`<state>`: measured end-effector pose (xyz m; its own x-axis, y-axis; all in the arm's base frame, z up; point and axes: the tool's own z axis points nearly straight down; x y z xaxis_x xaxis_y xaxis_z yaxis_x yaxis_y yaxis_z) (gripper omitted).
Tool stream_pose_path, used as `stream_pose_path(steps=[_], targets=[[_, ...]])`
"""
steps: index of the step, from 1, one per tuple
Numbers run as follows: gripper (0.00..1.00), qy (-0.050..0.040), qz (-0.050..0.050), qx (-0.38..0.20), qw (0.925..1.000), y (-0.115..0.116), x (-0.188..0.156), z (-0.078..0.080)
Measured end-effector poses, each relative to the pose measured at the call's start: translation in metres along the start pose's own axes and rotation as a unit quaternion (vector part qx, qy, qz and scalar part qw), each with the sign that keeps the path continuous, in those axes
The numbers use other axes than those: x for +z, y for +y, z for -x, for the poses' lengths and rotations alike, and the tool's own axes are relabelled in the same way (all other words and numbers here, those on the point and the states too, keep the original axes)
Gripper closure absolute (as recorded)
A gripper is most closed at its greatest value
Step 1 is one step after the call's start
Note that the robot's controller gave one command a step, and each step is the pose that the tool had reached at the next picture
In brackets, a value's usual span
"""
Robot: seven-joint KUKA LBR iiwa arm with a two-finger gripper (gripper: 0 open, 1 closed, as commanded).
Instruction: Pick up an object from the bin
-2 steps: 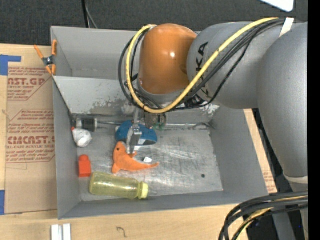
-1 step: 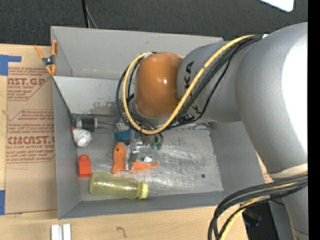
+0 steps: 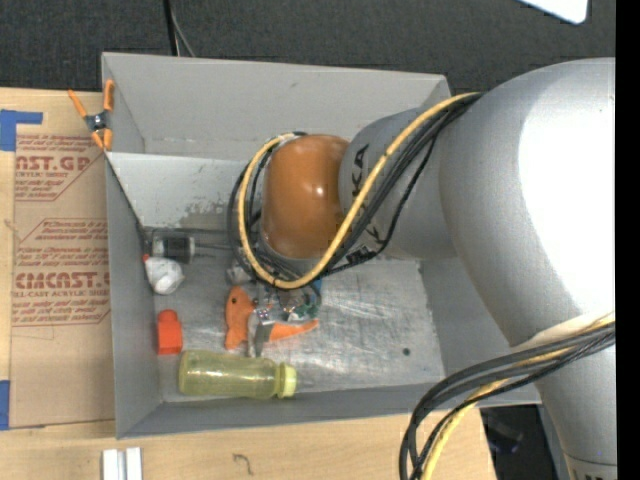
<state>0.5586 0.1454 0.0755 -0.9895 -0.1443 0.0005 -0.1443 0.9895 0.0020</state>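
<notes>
Since wrist cover (image 3: 300,203) hides them, jaws' state unclear | over orange pieces (image 3: 238,318) | yellow bottle (image 3: 235,376) near

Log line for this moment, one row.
end effector: low in bin, at orange pieces | grasp: unclear | nearby: yellow-green bottle, orange block

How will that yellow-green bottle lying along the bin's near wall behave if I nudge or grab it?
The yellow-green bottle lies on its side and looks round, so a nudge would probably roll it. It looks translucent, likely thin plastic: light, perhaps squashy. Its smooth side may slip.
</notes>
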Motion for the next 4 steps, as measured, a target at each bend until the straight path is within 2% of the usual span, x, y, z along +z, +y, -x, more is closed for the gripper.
stream_pose_path(steps=[1,2,3,4], targets=[[0.0,0.0002,-0.001,-0.096,0.9953,-0.003,-0.05,-0.009],[0.0,-0.0029,0.0,-0.026,0.9997,0.0,-0.024,-0.002],[1.0,0.0012,0.001,-0.193,0.9812,0.004,0.002,0.014],[1.0,0.001,0.001,-0.193,0.9812,0.004,0.002,0.014]])
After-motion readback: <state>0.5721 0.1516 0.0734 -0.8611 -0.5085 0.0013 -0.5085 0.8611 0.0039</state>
